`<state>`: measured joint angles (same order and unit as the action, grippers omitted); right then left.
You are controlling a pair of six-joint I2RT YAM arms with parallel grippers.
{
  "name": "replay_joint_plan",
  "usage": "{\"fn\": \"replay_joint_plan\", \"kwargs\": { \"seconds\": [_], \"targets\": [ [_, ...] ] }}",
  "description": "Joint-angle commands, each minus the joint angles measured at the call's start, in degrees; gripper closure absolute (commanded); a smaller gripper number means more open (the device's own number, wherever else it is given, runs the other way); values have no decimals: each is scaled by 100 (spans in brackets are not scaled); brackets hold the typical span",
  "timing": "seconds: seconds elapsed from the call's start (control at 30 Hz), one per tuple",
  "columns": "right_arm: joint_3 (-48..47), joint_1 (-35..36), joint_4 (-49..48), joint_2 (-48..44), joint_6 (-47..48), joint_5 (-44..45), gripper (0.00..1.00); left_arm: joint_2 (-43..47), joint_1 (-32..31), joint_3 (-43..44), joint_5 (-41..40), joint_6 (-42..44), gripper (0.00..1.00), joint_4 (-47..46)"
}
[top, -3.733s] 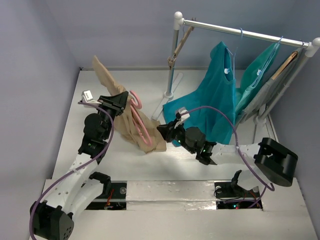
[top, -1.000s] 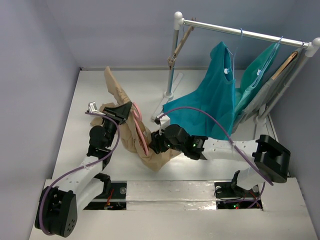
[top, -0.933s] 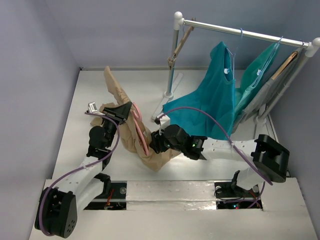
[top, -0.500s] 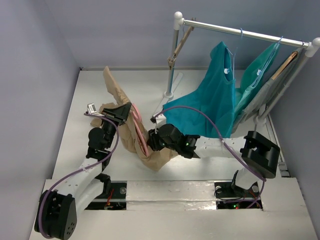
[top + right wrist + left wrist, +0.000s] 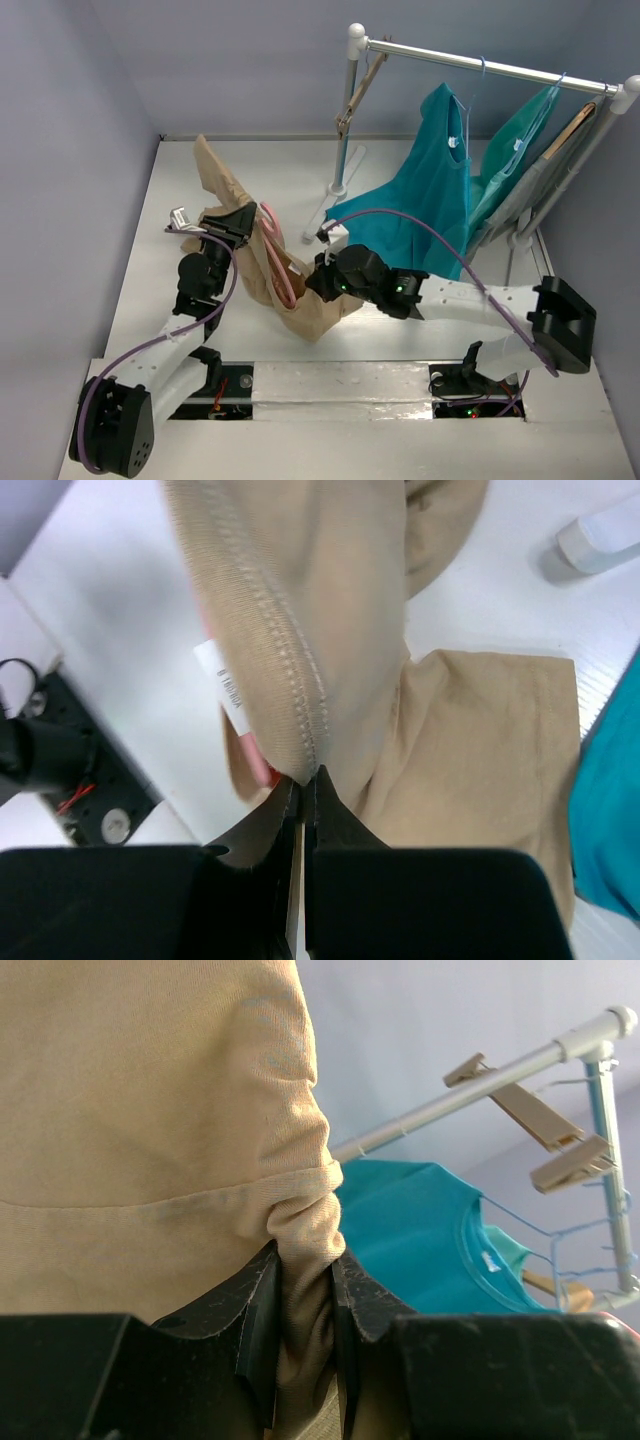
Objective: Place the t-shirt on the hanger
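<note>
The tan t-shirt is bunched between the two arms, with one end raised toward the back left. The pink hanger runs through its folds, hook toward the back. My left gripper is shut on a bunched fold of the t-shirt, and cloth fills the gap between the jaws of this left gripper. My right gripper is shut on a stitched edge of the t-shirt. A sliver of the pink hanger shows just left of the right gripper.
A clothes rack stands at the back right, carrying teal garments and a wooden hanger. Its post base sits just behind the shirt. Grey walls close in the left and back.
My right gripper's jaws have closed onto the shirt's stitched edge and drawn slightly to the right. The shirt's raised end has swung left. The left gripper keeps its hold.
</note>
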<state>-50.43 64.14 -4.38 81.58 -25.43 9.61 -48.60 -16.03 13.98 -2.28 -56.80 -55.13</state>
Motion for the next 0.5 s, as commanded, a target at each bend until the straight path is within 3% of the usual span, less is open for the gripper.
{"fn": "replay_joint_plan", "kwargs": {
  "seconds": [0.0, 0.27, 0.47],
  "targets": [
    [34, 37, 393, -598, 108, -204, 100, -70, 21, 351, -264, 186, 100, -621],
    [-834, 90, 1000, -503, 635, -1196, 100, -255, 21, 518, -97, 126, 100, -691],
    [-1574, 90, 1062, 199, 812, -1006, 100, -282, 21, 255, 500, -235, 100, -544]
  ]
}}
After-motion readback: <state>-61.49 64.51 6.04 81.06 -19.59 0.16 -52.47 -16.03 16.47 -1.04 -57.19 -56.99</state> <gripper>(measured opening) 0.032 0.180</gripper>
